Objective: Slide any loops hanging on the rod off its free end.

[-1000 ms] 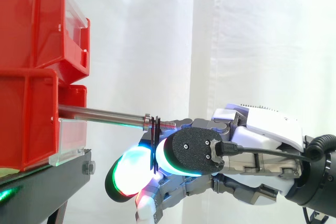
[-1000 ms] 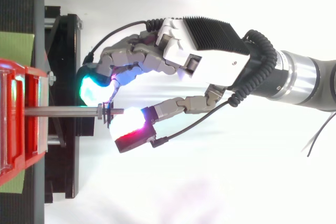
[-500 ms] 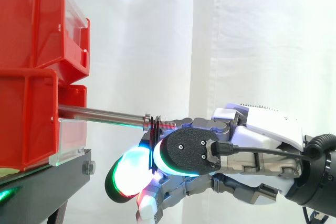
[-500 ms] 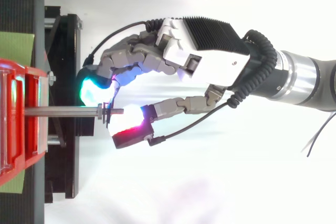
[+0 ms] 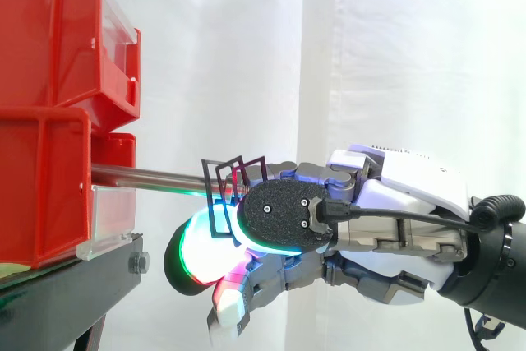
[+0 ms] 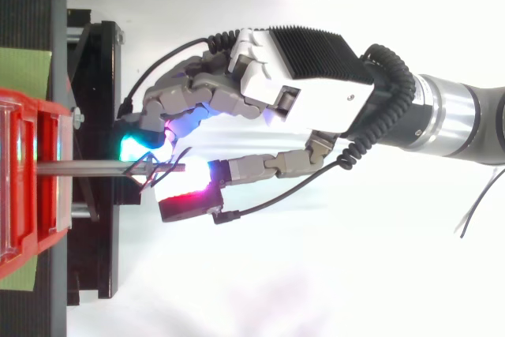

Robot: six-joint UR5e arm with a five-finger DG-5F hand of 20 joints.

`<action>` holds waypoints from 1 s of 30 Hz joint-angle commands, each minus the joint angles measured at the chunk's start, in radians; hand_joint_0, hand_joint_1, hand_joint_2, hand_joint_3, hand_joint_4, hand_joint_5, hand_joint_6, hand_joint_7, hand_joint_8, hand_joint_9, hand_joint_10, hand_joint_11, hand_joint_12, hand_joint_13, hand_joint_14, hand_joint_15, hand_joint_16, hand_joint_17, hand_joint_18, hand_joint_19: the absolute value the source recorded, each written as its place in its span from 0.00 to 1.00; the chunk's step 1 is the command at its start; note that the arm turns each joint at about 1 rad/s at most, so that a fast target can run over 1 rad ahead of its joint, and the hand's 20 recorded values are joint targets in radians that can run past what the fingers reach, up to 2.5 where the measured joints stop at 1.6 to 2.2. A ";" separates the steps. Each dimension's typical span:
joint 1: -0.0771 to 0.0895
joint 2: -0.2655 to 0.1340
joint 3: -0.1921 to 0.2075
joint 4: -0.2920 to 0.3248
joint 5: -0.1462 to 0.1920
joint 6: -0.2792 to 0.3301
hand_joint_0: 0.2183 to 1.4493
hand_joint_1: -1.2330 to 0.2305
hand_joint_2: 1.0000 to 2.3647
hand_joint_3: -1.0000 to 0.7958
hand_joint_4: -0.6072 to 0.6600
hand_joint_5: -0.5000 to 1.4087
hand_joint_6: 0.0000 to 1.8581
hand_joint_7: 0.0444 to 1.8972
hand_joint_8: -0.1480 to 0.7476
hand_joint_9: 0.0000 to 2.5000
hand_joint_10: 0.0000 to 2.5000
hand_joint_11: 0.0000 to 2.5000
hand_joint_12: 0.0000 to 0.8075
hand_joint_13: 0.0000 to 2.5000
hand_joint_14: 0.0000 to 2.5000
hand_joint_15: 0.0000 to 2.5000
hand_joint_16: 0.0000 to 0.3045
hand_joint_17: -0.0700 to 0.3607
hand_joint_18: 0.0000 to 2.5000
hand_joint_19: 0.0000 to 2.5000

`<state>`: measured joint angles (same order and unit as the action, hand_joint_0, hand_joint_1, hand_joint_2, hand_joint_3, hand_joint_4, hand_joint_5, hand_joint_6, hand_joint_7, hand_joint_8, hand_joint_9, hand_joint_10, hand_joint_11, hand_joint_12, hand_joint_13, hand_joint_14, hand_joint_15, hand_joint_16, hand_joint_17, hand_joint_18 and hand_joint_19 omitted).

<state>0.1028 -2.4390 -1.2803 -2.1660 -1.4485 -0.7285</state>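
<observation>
Pinching thin black loops, tilted and fanned near the free end of the rod, between curled fingers of the hand. Hovering at three o'clock of red bins stacked on a black stand. Standing before a plain white curtain.

Rod: thin, straight, bare silver-grey metal. Fixed end at red bin on left of side view. Free end points right, dipping slightly along length.

Loops: thin black wire, squarish outline, several; exact count unclear. On rod near free end, not off. Splayed apart, tilted at differing angles, none upright. One hangs lower than others, below rod line.

Top view: rod runs level, left to right. Loops cross it obliquely, just short of tip.
</observation>
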 commanded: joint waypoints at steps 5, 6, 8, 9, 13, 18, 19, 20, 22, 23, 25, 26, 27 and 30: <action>-0.002 0.000 0.004 -0.002 -0.023 0.001 0.30 0.35 0.01 0.58 0.54 0.20 0.49 0.64 0.59 0.37 0.00 0.20 0.52 0.38 0.00 0.15 0.22 0.52 0.36 0.14; -0.002 0.000 0.004 -0.002 -0.024 0.001 0.30 0.35 0.01 0.58 0.53 0.20 0.49 0.64 0.60 0.37 0.00 0.21 0.52 0.38 0.00 0.15 0.22 0.52 0.36 0.14; -0.002 0.000 0.004 -0.003 -0.024 0.001 0.31 0.35 0.01 0.59 0.52 0.20 0.49 0.64 0.59 0.37 0.00 0.20 0.52 0.38 0.00 0.15 0.22 0.52 0.36 0.15; -0.002 0.000 0.004 -0.003 -0.024 0.001 0.31 0.35 0.01 0.59 0.52 0.20 0.49 0.64 0.59 0.37 0.00 0.20 0.52 0.38 0.00 0.15 0.22 0.52 0.36 0.14; -0.002 0.000 0.002 -0.005 -0.024 0.001 0.31 0.35 0.01 0.59 0.51 0.20 0.49 0.63 0.59 0.37 0.00 0.20 0.52 0.38 0.00 0.15 0.22 0.52 0.36 0.15; -0.003 0.000 0.004 -0.009 -0.024 0.004 0.31 0.35 0.01 0.59 0.52 0.20 0.49 0.63 0.59 0.37 0.00 0.21 0.52 0.38 0.00 0.15 0.22 0.52 0.36 0.15; -0.003 0.000 0.004 -0.014 -0.024 0.006 0.31 0.35 0.01 0.59 0.52 0.20 0.49 0.63 0.59 0.37 0.00 0.20 0.52 0.38 0.00 0.15 0.22 0.52 0.36 0.15; -0.003 0.000 0.004 -0.014 -0.024 0.006 0.31 0.35 0.01 0.59 0.52 0.20 0.49 0.63 0.59 0.38 0.00 0.20 0.52 0.38 0.00 0.15 0.22 0.52 0.36 0.15; -0.005 0.001 0.004 -0.032 -0.030 0.006 0.31 0.35 0.01 0.59 0.52 0.20 0.49 0.63 0.59 0.38 0.00 0.20 0.52 0.38 0.00 0.15 0.22 0.52 0.36 0.15; -0.005 0.005 0.002 -0.040 -0.032 0.006 0.31 0.35 0.01 0.59 0.52 0.20 0.49 0.62 0.59 0.38 0.00 0.20 0.52 0.38 0.00 0.15 0.22 0.52 0.36 0.15; -0.006 0.014 0.002 -0.080 -0.040 0.001 0.30 0.35 0.01 0.59 0.52 0.20 0.49 0.62 0.59 0.38 0.00 0.21 0.53 0.38 0.00 0.15 0.22 0.52 0.36 0.15; -0.006 0.017 0.004 -0.100 -0.041 0.000 0.30 0.35 0.01 0.59 0.53 0.20 0.49 0.62 0.59 0.38 0.00 0.20 0.52 0.38 0.00 0.15 0.22 0.52 0.36 0.15; -0.006 0.024 0.002 -0.130 -0.044 0.000 0.30 0.35 0.01 0.59 0.53 0.20 0.49 0.62 0.60 0.38 0.00 0.21 0.52 0.38 0.00 0.15 0.23 0.52 0.36 0.15; -0.006 0.034 0.004 -0.189 -0.044 -0.003 0.30 0.35 0.01 0.59 0.53 0.20 0.49 0.63 0.59 0.38 0.00 0.20 0.53 0.38 0.00 0.15 0.22 0.52 0.36 0.15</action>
<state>0.0970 -2.4157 -1.2772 -2.2935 -1.4902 -0.7291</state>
